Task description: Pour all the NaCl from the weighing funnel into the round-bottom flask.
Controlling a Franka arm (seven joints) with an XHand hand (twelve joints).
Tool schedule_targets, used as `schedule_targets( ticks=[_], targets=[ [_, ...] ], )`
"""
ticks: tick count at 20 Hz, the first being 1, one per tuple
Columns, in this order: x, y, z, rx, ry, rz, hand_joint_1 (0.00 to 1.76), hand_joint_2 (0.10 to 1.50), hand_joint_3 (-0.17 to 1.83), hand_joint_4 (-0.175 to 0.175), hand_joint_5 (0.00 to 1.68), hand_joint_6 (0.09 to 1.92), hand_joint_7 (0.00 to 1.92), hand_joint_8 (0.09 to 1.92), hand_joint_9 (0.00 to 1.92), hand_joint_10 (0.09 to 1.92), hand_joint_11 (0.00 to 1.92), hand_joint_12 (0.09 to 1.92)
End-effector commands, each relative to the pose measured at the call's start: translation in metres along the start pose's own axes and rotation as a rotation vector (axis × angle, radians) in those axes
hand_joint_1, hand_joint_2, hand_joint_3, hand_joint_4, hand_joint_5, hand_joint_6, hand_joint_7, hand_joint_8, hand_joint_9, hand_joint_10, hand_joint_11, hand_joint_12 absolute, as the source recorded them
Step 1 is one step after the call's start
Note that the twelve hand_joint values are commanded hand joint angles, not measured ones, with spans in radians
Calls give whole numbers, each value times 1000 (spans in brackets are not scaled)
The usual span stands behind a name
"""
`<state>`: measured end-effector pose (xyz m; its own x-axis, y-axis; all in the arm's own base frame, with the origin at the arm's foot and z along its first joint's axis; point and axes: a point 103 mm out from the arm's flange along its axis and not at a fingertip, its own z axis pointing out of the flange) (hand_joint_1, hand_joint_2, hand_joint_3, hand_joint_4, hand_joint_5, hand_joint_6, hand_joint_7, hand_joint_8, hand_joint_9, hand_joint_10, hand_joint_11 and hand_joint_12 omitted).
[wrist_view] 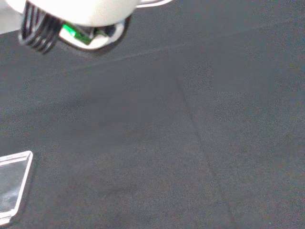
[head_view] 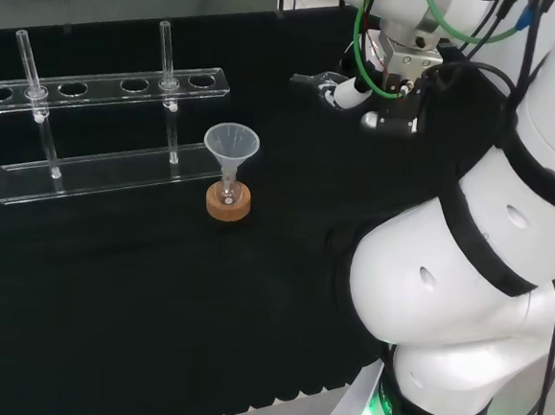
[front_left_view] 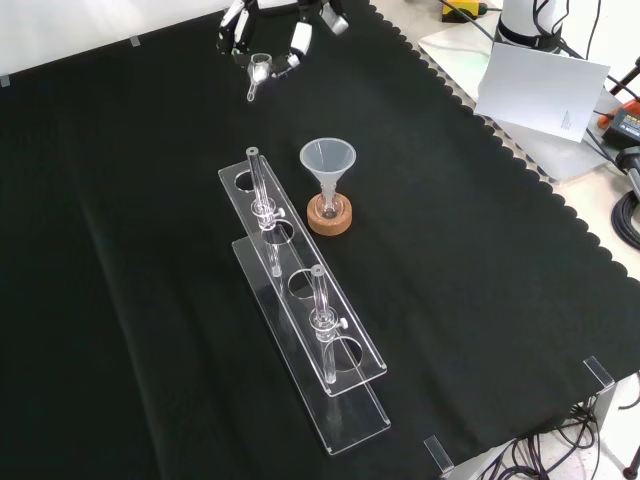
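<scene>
Clear acrylic test-tube rack point(front_left_view: 305, 330) running diagonally from the front view's centre toward its lower right, holding two upright glass tubes, one point(front_left_view: 262, 205) near its upper end and one point(front_left_view: 322, 315) lower down. White sheet of paper point(front_left_view: 545, 90) at upper right, beyond the scalloped edge of the black cloth point(front_left_view: 120, 300).

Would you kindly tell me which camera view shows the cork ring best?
The front view: the cork ring sits unobstructed beside the rack, seen from above. The head view shows it obliquely from above too, at about the same size.
</scene>
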<state>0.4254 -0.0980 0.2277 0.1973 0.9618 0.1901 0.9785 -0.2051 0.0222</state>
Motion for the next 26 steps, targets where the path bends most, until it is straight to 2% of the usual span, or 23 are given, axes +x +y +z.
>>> schedule_targets(
  ticks=[1, 7, 15, 26],
  targets=[
    [4, -29, -12, -5, -7, -5, 1151, 598, 671, 175, 1417, 411, 614, 678, 942, 419, 792, 1090],
    [11, -52, -22, -12, -15, -15, 1151, 598, 671, 175, 1418, 409, 614, 677, 943, 416, 793, 1088],
    [33, -75, -27, 9, -32, -59, 1151, 598, 671, 175, 1419, 406, 610, 675, 944, 412, 790, 1084],
    [70, -78, -10, 89, -66, -143, 1151, 599, 669, 175, 1420, 404, 599, 670, 943, 407, 786, 1084]
  ],
)
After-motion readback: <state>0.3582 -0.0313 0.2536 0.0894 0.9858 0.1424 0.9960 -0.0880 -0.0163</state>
